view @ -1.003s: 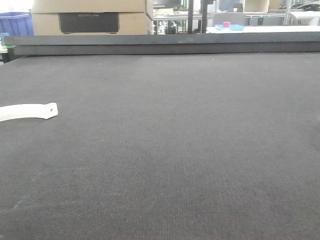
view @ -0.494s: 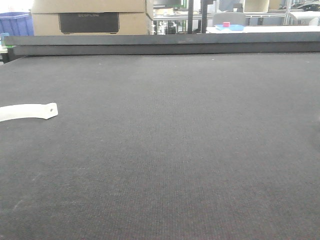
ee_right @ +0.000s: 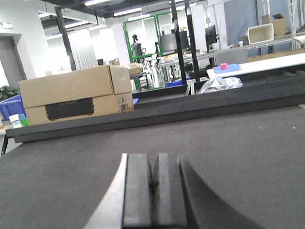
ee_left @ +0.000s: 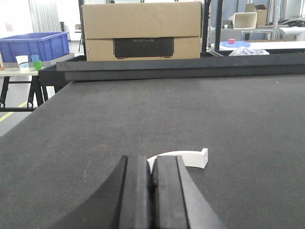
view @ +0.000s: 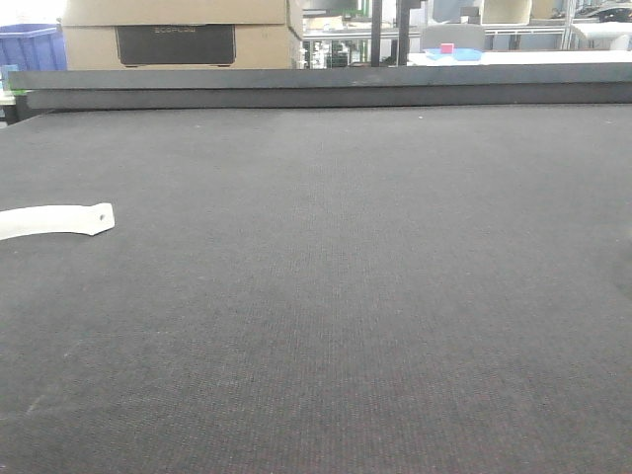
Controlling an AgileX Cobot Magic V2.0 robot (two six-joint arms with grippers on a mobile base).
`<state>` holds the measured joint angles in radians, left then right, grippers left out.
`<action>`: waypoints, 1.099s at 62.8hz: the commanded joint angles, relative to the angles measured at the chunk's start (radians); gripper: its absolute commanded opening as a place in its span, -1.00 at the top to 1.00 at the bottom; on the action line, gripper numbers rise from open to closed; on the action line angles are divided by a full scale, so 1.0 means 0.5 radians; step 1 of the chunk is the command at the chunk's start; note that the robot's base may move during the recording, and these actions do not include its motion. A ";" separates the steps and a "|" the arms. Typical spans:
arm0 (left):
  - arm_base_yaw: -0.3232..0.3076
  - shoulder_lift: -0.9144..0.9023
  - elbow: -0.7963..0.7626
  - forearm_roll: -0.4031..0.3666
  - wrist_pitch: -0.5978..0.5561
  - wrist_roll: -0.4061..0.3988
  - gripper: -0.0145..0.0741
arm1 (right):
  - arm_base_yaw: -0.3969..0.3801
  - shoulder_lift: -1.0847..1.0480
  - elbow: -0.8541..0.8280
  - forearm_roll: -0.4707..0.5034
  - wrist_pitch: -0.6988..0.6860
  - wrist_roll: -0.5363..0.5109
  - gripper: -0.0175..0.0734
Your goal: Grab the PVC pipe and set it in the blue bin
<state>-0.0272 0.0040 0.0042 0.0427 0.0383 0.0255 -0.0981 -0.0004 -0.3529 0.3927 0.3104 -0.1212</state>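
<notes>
Left end effector pads together, PVC pipe just ahead. Approach step, I reckon: open, then advance.

Table mat: uniform charcoal grey with a fine woven grain, no markings. Curved piece: plain white. Left gripper and right gripper: matte black pads. Cardboard box: tan, with a black panel bearing faint grey lettering. Blue bin: solid mid-blue. White cup: patterned. Green cup: translucent. Small block: pink, on a light-blue tray.
</notes>
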 commanded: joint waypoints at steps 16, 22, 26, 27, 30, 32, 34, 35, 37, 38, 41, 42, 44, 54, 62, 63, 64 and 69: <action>0.009 -0.008 -0.008 0.005 -0.221 0.001 0.92 | -0.002 0.001 -0.014 0.014 -0.075 -0.004 0.97; 0.009 -0.008 -0.008 0.005 -0.221 0.001 0.92 | -0.002 0.001 -0.014 0.014 0.045 -0.004 0.97; 0.009 -0.008 -0.008 0.005 -0.221 0.001 0.92 | -0.002 0.001 -0.014 0.014 0.093 -0.004 0.97; 0.009 -0.008 -0.008 0.005 -0.221 0.001 0.92 | -0.002 0.001 -0.014 0.014 0.093 -0.004 0.97; 0.009 -0.008 -0.008 0.005 -0.221 0.001 0.92 | -0.002 0.001 -0.014 0.014 0.093 -0.004 0.97; 0.009 -0.008 -0.008 0.005 -0.221 0.001 0.92 | -0.002 0.001 -0.014 0.014 0.093 -0.004 0.97; 0.009 -0.008 -0.008 0.005 -0.221 0.001 0.92 | -0.002 0.001 -0.014 0.014 0.098 -0.004 0.97; 0.009 -0.008 -0.008 0.005 -0.221 0.001 0.92 | -0.002 0.001 -0.014 0.014 0.098 -0.004 0.97; 0.009 -0.008 -0.008 0.005 -0.221 0.001 0.92 | -0.002 0.001 -0.014 0.014 0.098 -0.004 0.97; 0.009 -0.008 -0.008 0.005 -0.221 0.001 0.92 | -0.002 0.001 -0.014 0.014 0.102 -0.004 0.97; 0.009 -0.008 -0.008 0.005 -0.221 0.001 0.92 | -0.002 0.001 -0.014 0.014 0.102 -0.004 0.97; 0.009 -0.008 -0.008 0.005 -0.221 0.001 0.92 | -0.002 0.001 -0.014 0.014 0.102 -0.004 0.97; 0.009 -0.008 -0.008 0.005 -0.221 0.001 0.92 | -0.002 0.001 -0.014 0.014 0.096 -0.004 0.97; 0.009 -0.008 -0.008 -0.028 -0.215 0.001 0.92 | -0.002 0.061 -0.014 0.014 0.054 -0.004 0.97; 0.009 -0.008 -0.008 -0.028 -0.173 0.001 0.92 | -0.002 0.332 -0.014 0.025 0.045 -0.004 0.96; 0.009 -0.008 -0.008 -0.028 -0.163 0.001 0.92 | -0.002 0.362 -0.014 0.025 0.037 -0.004 0.94; 0.009 -0.008 -0.008 -0.028 -0.163 0.001 0.92 | -0.002 0.391 -0.014 0.025 0.030 -0.004 0.92; 0.009 -0.008 -0.008 -0.028 -0.163 0.001 0.92 | -0.002 0.574 -0.049 0.025 0.018 -0.004 0.76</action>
<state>-0.0272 0.0040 0.0042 0.0369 -0.0372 0.0255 -0.0981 0.2110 -0.3564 0.4003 0.3533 -0.1211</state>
